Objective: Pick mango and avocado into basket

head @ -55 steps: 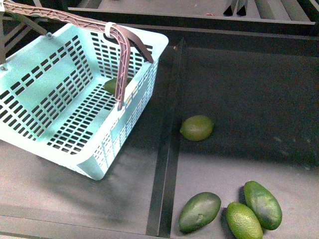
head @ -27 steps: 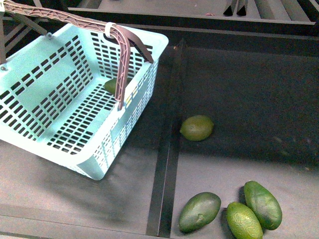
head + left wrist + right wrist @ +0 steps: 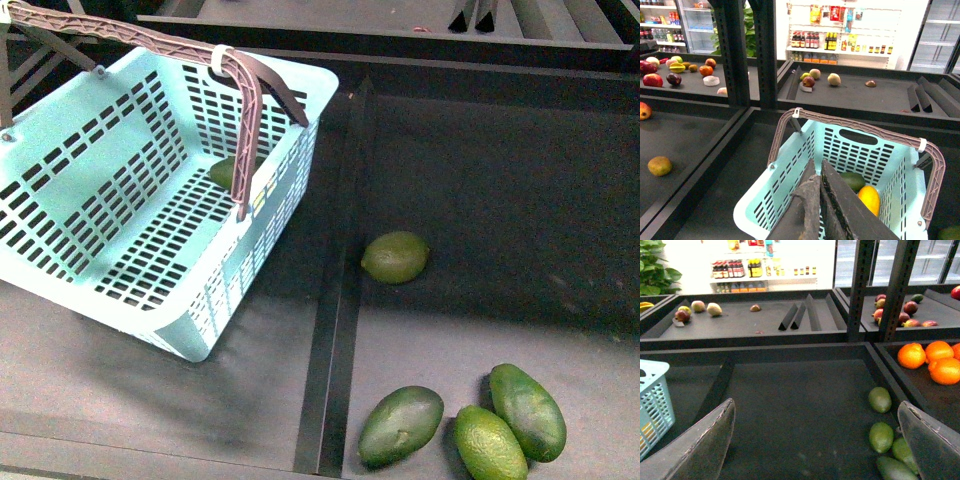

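Basket: pale turquoise plastic, smooth, slight sheen, slotted walls; handle brown ribbed plastic with a white band. Mango in the basket: smooth yellow-orange skin, faint gloss. Avocado beside it: dull green, smooth. Loose green fruit on the counter: one dark and matt with a small scuff, another brighter, finely pebbled. Counter liner: black, matt, cloth-like. Shelf posts: dark painted metal. Left pincer pads: rough, worn grey. Right pincer pads: grey, matt, grainy.
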